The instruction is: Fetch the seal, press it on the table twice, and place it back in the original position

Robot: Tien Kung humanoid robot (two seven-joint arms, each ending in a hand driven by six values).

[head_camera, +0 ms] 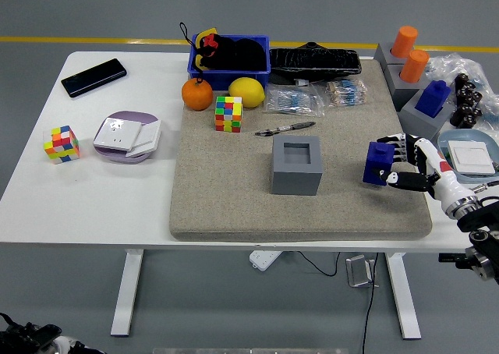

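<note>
The blue seal (379, 163) stands low over the right part of the beige felt mat (226, 198), gripped from its right side by my right hand (399, 167); I cannot tell if it touches the mat. Its grey holder block (296, 164) with a square empty socket sits in the mat's middle, well left of the seal. My right arm comes in from the lower right corner. Part of the left arm shows in the lower left corner.
Behind the holder lie a pen (284, 128), a Rubik's cube (228, 114), an orange (197, 94), a lemon (246, 91) and a blue bin (231, 60). Another blue seal (433, 98) and orange cylinders (409, 54) stand at the right edge. A phone (93, 76) lies far left.
</note>
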